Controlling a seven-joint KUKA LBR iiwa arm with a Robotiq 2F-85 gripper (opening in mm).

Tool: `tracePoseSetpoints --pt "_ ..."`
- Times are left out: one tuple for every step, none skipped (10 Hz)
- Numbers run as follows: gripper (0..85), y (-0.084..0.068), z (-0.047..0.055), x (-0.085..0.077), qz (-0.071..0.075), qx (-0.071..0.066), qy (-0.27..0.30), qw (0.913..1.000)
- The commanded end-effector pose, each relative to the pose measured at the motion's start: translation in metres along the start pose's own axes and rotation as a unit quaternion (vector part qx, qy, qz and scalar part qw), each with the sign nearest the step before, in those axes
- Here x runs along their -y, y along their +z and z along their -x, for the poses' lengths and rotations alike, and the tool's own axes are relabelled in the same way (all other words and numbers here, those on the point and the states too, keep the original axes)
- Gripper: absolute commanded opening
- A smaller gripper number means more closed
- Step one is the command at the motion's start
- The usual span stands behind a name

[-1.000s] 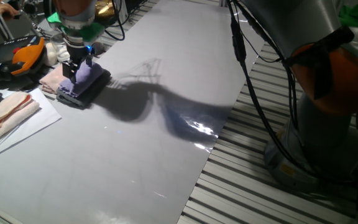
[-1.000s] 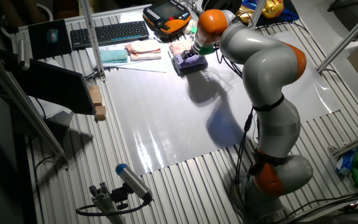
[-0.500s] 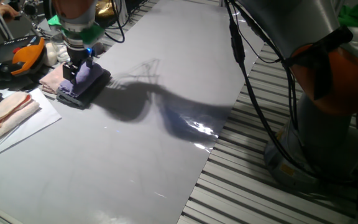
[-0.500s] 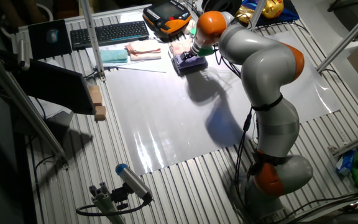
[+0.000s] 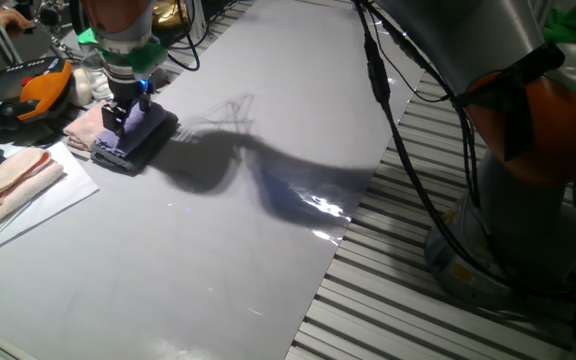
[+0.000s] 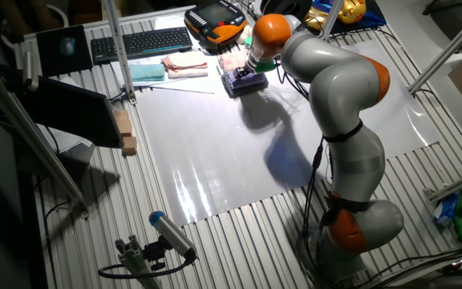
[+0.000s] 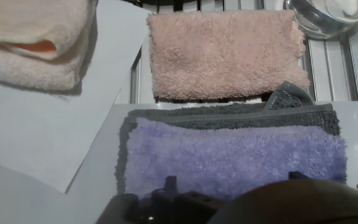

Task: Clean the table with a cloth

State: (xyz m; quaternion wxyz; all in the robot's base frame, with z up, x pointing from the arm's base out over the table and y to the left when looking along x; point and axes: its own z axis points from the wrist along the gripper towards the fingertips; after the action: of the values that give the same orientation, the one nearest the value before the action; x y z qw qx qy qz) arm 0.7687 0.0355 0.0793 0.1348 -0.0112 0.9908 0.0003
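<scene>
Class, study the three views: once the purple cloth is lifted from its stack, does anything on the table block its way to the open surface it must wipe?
Nothing visible does. The purple cloth lies on a dark grey cloth at the table edge, under the gripper; the pink cloth sits beyond it.

Lots of clutter at the far end: a dark grey folded cloth point(image 7: 229, 115) with a pale pink folded cloth point(image 7: 225, 56) right behind it, and another pink one point(image 7: 33, 43) on a sheet of white paper point(image 7: 48, 134). There's also a black keyboard point(image 6: 139, 42), an orange-and-black handheld controller point(image 6: 213, 19), two small wooden blocks point(image 6: 124, 132), and a slotted metal table top point(image 5: 418, 300).
</scene>
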Motion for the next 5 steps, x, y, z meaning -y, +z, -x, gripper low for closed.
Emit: tracePoseSetpoints --pt "68.0 0.0000 0.0000 0.0001 0.000 -0.002 0.001 1.0000" --pt "68.0 0.0002 0.0000 0.0001 0.000 -0.005 0.001 1.0000" --pt "68.0 0.0005 -0.0001 0.0000 0.001 -0.006 0.002 1.0000" --pt "68.0 0.0014 -0.0004 -0.0001 0.002 -0.006 0.002 1.0000" --pt "68.0 0.0015 -0.0004 -0.0001 0.001 -0.006 0.002 1.0000"
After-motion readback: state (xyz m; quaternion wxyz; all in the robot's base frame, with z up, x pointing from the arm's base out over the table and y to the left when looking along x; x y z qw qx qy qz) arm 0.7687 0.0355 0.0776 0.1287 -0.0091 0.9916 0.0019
